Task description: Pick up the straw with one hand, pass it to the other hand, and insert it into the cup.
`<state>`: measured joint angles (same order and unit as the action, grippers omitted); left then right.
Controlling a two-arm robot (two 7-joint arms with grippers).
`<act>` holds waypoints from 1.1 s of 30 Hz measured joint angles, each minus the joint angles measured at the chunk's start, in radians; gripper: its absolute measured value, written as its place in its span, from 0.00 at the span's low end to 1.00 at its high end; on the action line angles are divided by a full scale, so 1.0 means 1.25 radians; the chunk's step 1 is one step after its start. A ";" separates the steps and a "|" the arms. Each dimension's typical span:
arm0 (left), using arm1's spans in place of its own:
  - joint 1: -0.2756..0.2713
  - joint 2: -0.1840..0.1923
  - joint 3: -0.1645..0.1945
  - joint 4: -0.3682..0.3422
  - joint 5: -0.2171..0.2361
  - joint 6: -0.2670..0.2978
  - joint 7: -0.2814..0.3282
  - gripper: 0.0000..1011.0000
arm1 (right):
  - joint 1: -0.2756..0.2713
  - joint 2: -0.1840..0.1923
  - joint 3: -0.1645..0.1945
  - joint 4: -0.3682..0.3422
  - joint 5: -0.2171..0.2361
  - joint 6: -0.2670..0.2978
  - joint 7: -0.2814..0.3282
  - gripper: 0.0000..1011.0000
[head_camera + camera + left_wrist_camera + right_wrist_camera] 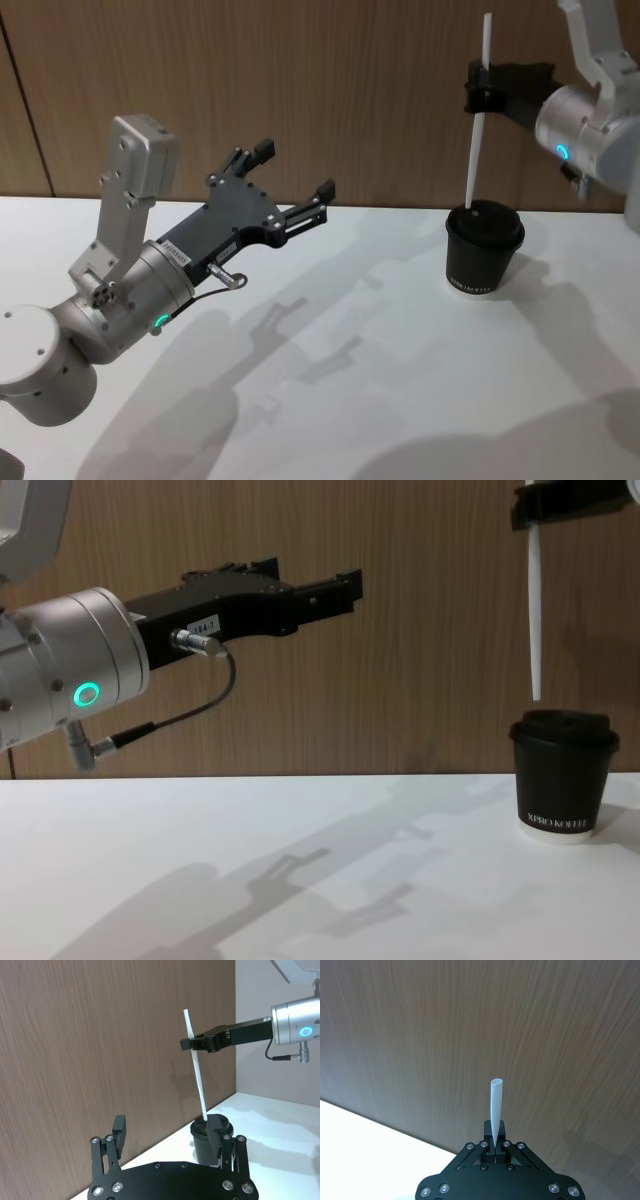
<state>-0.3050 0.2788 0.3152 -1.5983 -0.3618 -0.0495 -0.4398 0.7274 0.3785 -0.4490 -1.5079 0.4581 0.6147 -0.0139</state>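
The right gripper (pixel 483 88) is raised above the cup (pixel 483 255), at the right of the table (pixel 350 400); its fingers are closed tight on the straw (pixel 475 150), gripping it near the upper end, with a short length standing above the fingers and the long part hanging below.

The straw is close to upright, leaning slightly; its lower tip sits over the lid, toward the lid's left side. From the chest view a thin strip of the wooden wall (pixel 300 80) shows between the tip and the lid, so the straw (pixel 535 620) is just above the cup (pixel 562 780) and not inside it.

The cup stands upright on the table, lid on, white lettering facing the robot.

The left gripper (pixel 294 168) is held in the air above the table, well apart from the cup and to its left; its fingers are spread wide and hold nothing; they point toward the cup. A green ring glows on its silver wrist; a grey cable loops beneath it.

From the left wrist view, the left gripper (pixel 168 1125) frames the cup (pixel 205 1142) and straw (pixel 199 1080) beyond it; the right gripper (pixel 190 1042) pinches the straw from the side.
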 joint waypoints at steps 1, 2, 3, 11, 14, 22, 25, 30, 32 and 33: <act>0.000 0.000 0.000 0.000 0.000 0.000 0.000 0.99 | 0.000 -0.001 0.000 0.003 -0.001 -0.002 0.000 0.01; 0.000 0.000 0.000 0.000 0.000 0.000 0.000 0.99 | 0.000 -0.002 0.000 0.006 -0.002 -0.004 0.001 0.01; 0.000 0.000 0.000 0.000 0.000 0.000 0.000 0.99 | 0.000 -0.002 -0.001 0.008 -0.003 -0.006 0.001 0.01; 0.000 0.000 0.000 0.000 0.000 0.000 0.000 0.99 | 0.000 -0.008 0.000 0.026 -0.014 -0.025 0.001 0.01; 0.000 0.000 0.000 0.000 0.000 0.000 0.000 0.99 | -0.002 -0.009 0.001 0.030 -0.019 -0.031 0.001 0.01; 0.000 0.000 0.000 0.000 0.000 0.000 0.000 0.99 | -0.007 -0.011 0.004 0.036 -0.027 -0.039 0.001 0.01; 0.000 0.000 0.000 0.000 0.000 0.000 0.000 0.99 | -0.009 -0.012 0.005 0.038 -0.029 -0.041 0.001 0.01; 0.000 0.000 0.000 0.000 0.000 0.000 0.000 0.99 | -0.011 -0.012 0.006 0.041 -0.032 -0.044 0.003 0.01; 0.000 0.000 0.000 0.000 0.000 0.000 0.000 0.99 | -0.012 -0.013 0.006 0.042 -0.033 -0.046 0.006 0.01; 0.000 0.000 0.000 0.000 0.000 0.000 0.000 0.99 | -0.013 -0.013 0.006 0.043 -0.034 -0.047 0.008 0.01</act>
<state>-0.3050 0.2789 0.3152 -1.5984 -0.3619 -0.0495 -0.4398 0.7114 0.3621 -0.4414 -1.4543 0.4154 0.5553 -0.0045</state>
